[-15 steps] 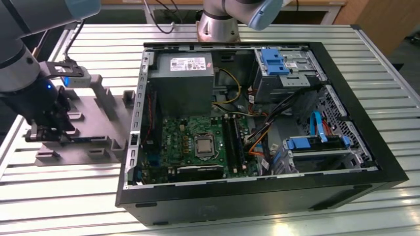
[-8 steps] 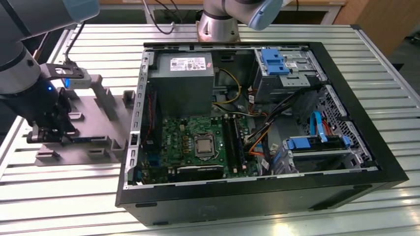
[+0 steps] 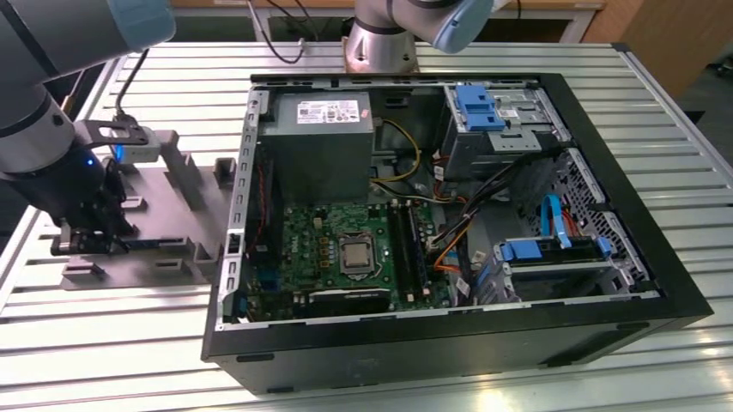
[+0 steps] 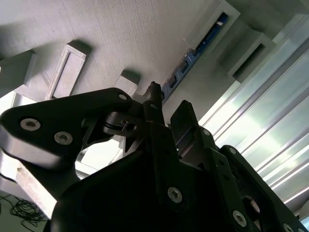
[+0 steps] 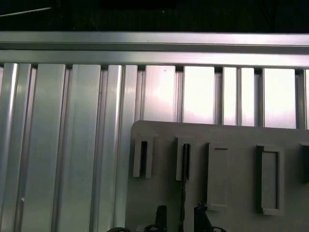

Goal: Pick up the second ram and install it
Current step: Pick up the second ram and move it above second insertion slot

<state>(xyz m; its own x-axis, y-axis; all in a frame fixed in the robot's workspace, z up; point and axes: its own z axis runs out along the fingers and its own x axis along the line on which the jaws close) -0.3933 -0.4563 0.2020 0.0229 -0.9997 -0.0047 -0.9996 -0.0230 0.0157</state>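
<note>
1. The second ram point(image 4: 193, 54) stands on edge in a narrow slot point(image 5: 185, 162) of the grey holder plate point(image 3: 172, 184), right beside the computer. In the second wrist view its blue board shows along the slot. In the first wrist view it is a thin dark line.

2. The gripper point(image 5: 180, 216) is low over that plate with its fingers spread, one on each side of the stick. A gap is visible on both sides, so nothing is pinched yet.

3. The step in hand looks like the grasp. It would go best with the fingers centred on the stick, closing squarely on its flat faces, and any lift kept straight along the slot so that the board does not bind or bend.

4. The plate's raised empty pockets point(image 5: 269, 179) stand just beside the fingers and could catch one that drifts sideways.

5. The plate lies on a slatted aluminium table point(image 3: 481, 60). Toward the exterior view's right, the open computer case point(image 3: 641, 283) lies on its side.

6. Inside it, the black memory slots point(image 3: 407, 245) run along the motherboard point(image 3: 315, 236), with orange cables point(image 3: 452, 240) close beside them and the power supply point(image 3: 315, 142) nearby.
</note>
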